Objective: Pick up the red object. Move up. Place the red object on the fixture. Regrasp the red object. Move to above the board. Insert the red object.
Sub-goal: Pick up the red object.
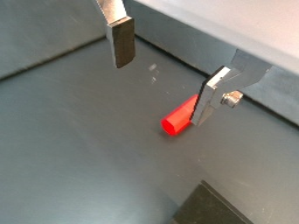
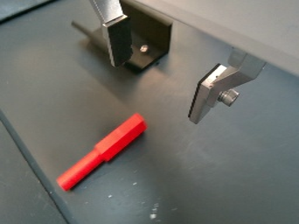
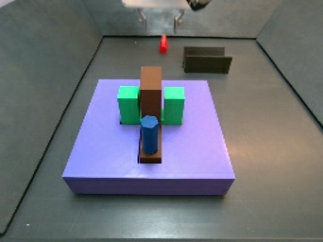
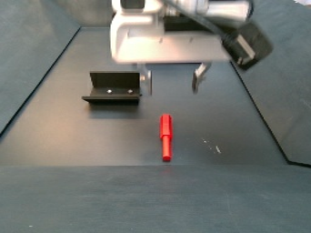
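while the pincer [image 4: 172,82] hangs apart above the red object [image 4: 166,136], the fixture [image 4: 113,88] stands beside.

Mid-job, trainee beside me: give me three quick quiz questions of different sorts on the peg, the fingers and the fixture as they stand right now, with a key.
1. True or false: the gripper holds the red peg.
2. Multiple choice: in a side view, the red peg lies
A. on the purple board
B. on the grey floor
C. inside the fixture
3. Fill in: the fingers are ____, hanging above the floor with nothing between them.

Key
1. False: the peg lies flat on the floor, below the open fingers.
2. B
3. open
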